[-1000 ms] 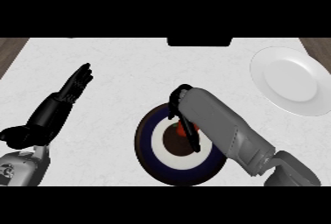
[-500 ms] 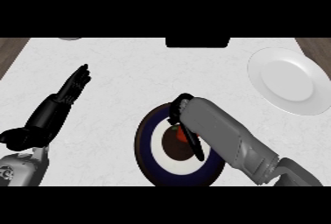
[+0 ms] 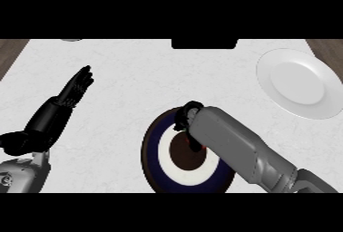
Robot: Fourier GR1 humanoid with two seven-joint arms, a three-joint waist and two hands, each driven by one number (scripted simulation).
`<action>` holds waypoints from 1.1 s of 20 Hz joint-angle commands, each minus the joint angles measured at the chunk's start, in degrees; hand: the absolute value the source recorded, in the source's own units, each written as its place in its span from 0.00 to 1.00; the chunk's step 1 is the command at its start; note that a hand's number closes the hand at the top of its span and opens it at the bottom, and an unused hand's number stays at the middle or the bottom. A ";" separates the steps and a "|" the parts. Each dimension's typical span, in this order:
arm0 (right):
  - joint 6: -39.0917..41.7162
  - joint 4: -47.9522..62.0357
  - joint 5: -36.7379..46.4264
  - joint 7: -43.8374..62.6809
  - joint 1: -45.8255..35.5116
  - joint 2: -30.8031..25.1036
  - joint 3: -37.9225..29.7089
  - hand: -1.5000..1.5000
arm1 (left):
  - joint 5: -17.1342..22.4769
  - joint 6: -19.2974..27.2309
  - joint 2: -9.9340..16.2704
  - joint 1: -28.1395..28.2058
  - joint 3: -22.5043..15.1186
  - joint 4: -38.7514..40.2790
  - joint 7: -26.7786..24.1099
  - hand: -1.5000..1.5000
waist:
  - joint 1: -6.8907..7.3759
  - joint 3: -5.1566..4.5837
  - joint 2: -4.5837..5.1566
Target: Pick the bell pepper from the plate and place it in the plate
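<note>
A dark blue plate (image 3: 153, 156) with a white ring and a brown centre lies on the counter in front of me. On it sits the red bell pepper (image 3: 190, 144), of which only a red sliver shows beside my wrist. My right hand (image 3: 188, 113) comes in over the plate from the lower right. Its black fingers curl down over the pepper, and the grey forearm hides most of both. A white plate (image 3: 298, 84) lies at the far right. My left hand (image 3: 61, 108) rests open at the left with its fingers pointing up.
A dark block (image 3: 204, 43) sits at the counter's far edge in the middle. Brown floor shows past the counter's far corners. Bare white counter (image 3: 134, 86) lies between the two plates and around my left hand.
My right hand and forearm have sunk lower over the blue plate and now cover more of the pepper. The left hand has not moved.
</note>
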 commanded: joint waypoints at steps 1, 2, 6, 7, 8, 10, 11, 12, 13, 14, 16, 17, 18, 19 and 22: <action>-17.03 -0.97 7.18 2.32 4.92 2.06 0.50 1.00 | -0.78 0.28 -0.25 0.81 -0.08 -0.31 -0.18 0.50 | -0.07 0.32 1.48; -22.57 -2.60 9.91 3.69 2.60 -0.56 -0.81 1.00 | -0.48 0.47 -0.35 0.17 0.17 -0.14 -0.03 0.50 | -1.09 0.38 1.10; -41.08 -2.96 19.44 9.46 -1.63 -4.34 -3.07 1.00 | -0.22 0.65 0.00 1.48 0.78 -0.09 -0.05 0.50 | -2.24 0.44 -0.19; -45.62 -3.78 22.43 10.63 -0.91 -3.08 -1.51 1.00 | -0.29 0.73 -0.66 1.66 0.14 0.47 0.24 0.50 | -2.41 0.41 0.13; -49.77 -3.50 25.15 10.78 -0.91 -3.96 -1.18 1.00 | -0.24 0.74 -0.10 0.32 0.87 -0.10 0.39 0.50 | -1.99 0.44 0.58; -58.29 -4.01 29.97 13.52 -0.21 -2.63 0.02 1.00 | -0.69 1.06 -0.53 0.07 0.37 0.20 0.96 0.50 | -1.96 0.39 0.78; -61.09 -5.35 32.03 14.54 -0.84 -3.20 0.16 1.00 | -0.75 0.77 -0.49 1.06 0.77 1.84 -0.65 0.50 | -2.12 0.27 0.85; -64.44 -4.95 34.24 16.21 -0.90 -2.28 0.47 1.00 | 0.11 0.07 -0.13 1.50 0.78 -0.90 -0.27 0.50 | -0.63 0.30 0.78; -65.72 -7.19 36.19 19.56 -0.26 -0.33 1.99 1.00 | -1.03 1.17 -1.27 0.65 -0.19 -0.70 0.20 0.50 | -1.42 0.28 0.67; -67.83 -6.35 37.91 19.49 -0.76 -2.09 1.12 1.00 | 1.15 -0.66 0.36 0.73 1.25 -1.97 1.76 0.50 | -0.58 0.30 0.89; -68.95 -9.58 41.15 24.15 -0.17 -0.49 2.09 1.00 | -1.78 0.70 -1.35 1.67 -0.88 -1.11 0.05 0.50 | -0.94 0.25 1.00; -69.68 -11.42 42.35 25.40 -0.69 -0.49 1.47 1.00 | -0.53 -0.18 -0.99 1.35 0.27 -0.89 -0.62 0.50 | -1.04 0.24 0.96; -69.66 -14.26 43.72 26.71 0.50 -1.95 1.58 1.00 | -0.05 -0.72 0.81 2.20 1.86 -1.17 0.36 0.50 | -1.26 0.25 0.77; -68.34 -13.38 45.18 28.73 -1.81 0.19 1.07 1.00 | -1.70 1.88 -2.20 -1.81 0.09 0.27 2.71 0.50 | -1.30 0.25 1.09; -67.31 -19.11 47.65 30.00 -0.47 -2.95 -1.56 1.00 | -2.15 0.75 -1.31 1.87 0.04 -2.01 0.75 0.50 | -1.04 0.26 0.94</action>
